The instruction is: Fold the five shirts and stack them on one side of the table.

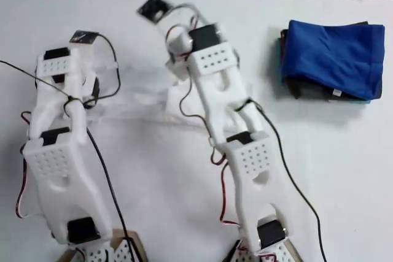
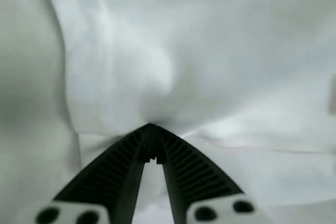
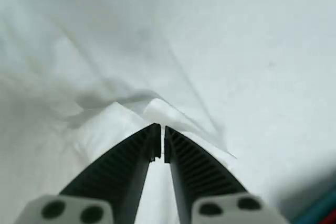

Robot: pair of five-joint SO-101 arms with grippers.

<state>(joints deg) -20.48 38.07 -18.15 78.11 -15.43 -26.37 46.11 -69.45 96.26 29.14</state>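
Shirt (image 2: 173,51) at the black ribbed left gripper (image 2: 151,142) was plain white, like the table (image 1: 344,170). Stack (image 1: 331,59) off past the right gripper (image 3: 159,141) was solid blue over black.

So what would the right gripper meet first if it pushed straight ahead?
The white shirt: its folded edge lies right at the right gripper, apparently already pinched in the tips.

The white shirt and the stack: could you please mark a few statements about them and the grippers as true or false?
1. The left gripper is shut on the white shirt. True.
2. The right gripper is wide open. False: it is shut on a fold of the white shirt.
3. A blue shirt tops the stack. True.
4. The white shirt lies on the stack. False: it lies on the table, apart from the stack.
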